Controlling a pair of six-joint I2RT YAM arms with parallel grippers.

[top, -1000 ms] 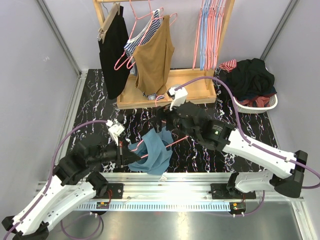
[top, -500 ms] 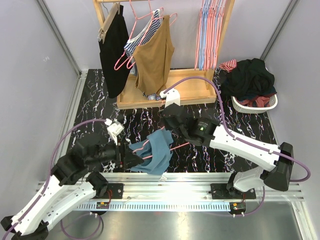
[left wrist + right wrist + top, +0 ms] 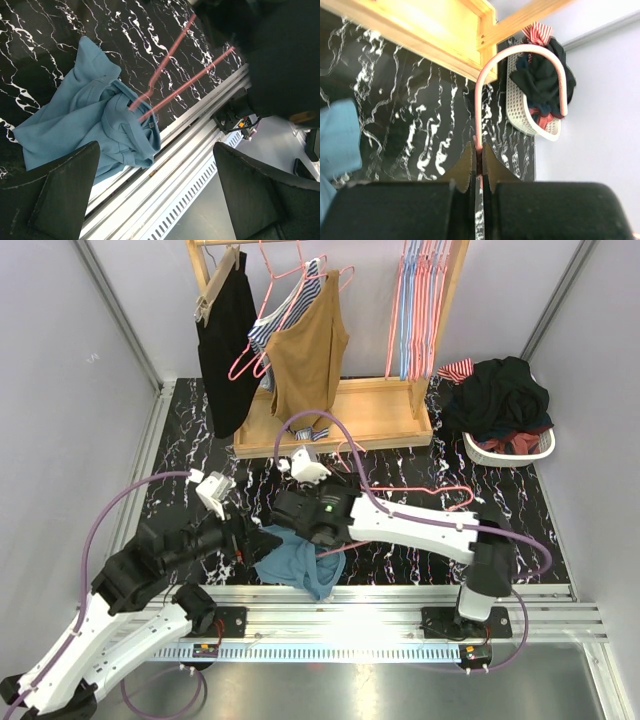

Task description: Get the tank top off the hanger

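Note:
The blue tank top (image 3: 300,562) lies crumpled on the black marble table by the front rail; it also shows in the left wrist view (image 3: 85,125) and at the left edge of the right wrist view (image 3: 337,135). One end of the pink hanger (image 3: 440,489) is still tucked in the cloth, where its two bars (image 3: 170,55) run in. My right gripper (image 3: 352,490) (image 3: 479,152) is shut on the hanger's stem just below the hook (image 3: 520,47). My left gripper (image 3: 262,543) (image 3: 157,200) stands open beside the top, holding nothing.
A wooden rack (image 3: 330,425) at the back carries black, striped and brown garments and a bundle of spare hangers (image 3: 420,300). A white basket (image 3: 505,445) of dark clothes sits back right. The metal rail (image 3: 330,605) borders the front edge.
My left gripper has opened and let go of the tank top, which sank onto the table. The right gripper closed on the hanger's stem and its wrist swung left, the hanger now jutting out right.

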